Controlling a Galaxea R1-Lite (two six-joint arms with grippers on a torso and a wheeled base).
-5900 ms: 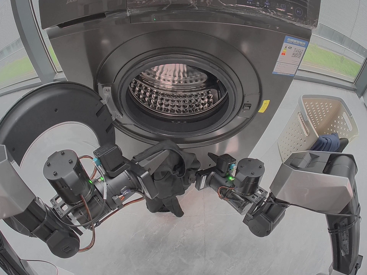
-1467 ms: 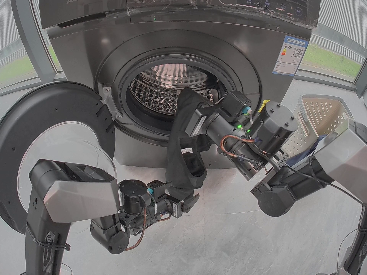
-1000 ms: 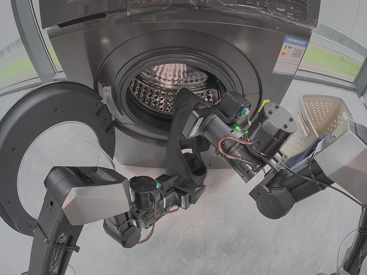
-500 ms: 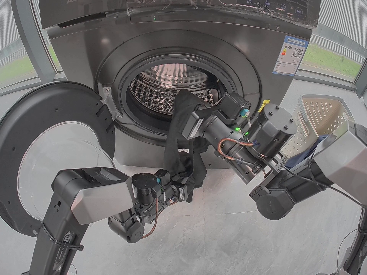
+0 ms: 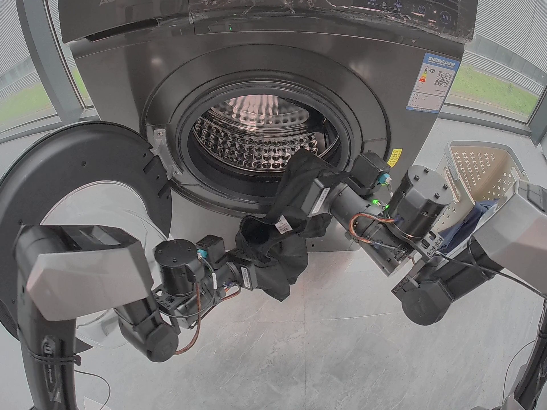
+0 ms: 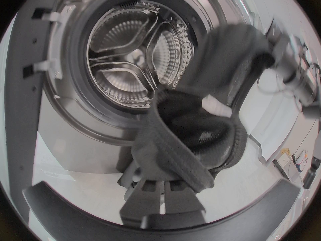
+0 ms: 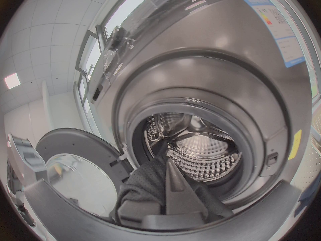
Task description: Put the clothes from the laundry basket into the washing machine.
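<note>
A black garment (image 5: 279, 246) hangs bunched between both grippers, in front of the lower rim of the washing machine's open drum (image 5: 256, 135). My right gripper (image 5: 309, 192) is shut on its upper end, just outside the drum's lower right edge. Lower down, above the floor, my left gripper (image 5: 263, 274) is shut on its lower end. In the left wrist view the black garment (image 6: 187, 131) drapes over the left gripper (image 6: 162, 188). In the right wrist view the cloth (image 7: 143, 184) is pinched in the right gripper (image 7: 167, 188), with the drum (image 7: 200, 151) beyond. The laundry basket (image 5: 490, 172) stands at the right.
The round washer door (image 5: 74, 166) is swung fully open at the left, close behind my left arm. A blue piece of clothing (image 5: 458, 229) lies in the basket, partly behind my right arm. Bare grey floor (image 5: 319, 348) stretches in front of the machine.
The right gripper has pulled back down and to the right from the drum mouth with the garment. The left gripper has taken hold of the garment's lower end and lifted it, bunching the cloth.
</note>
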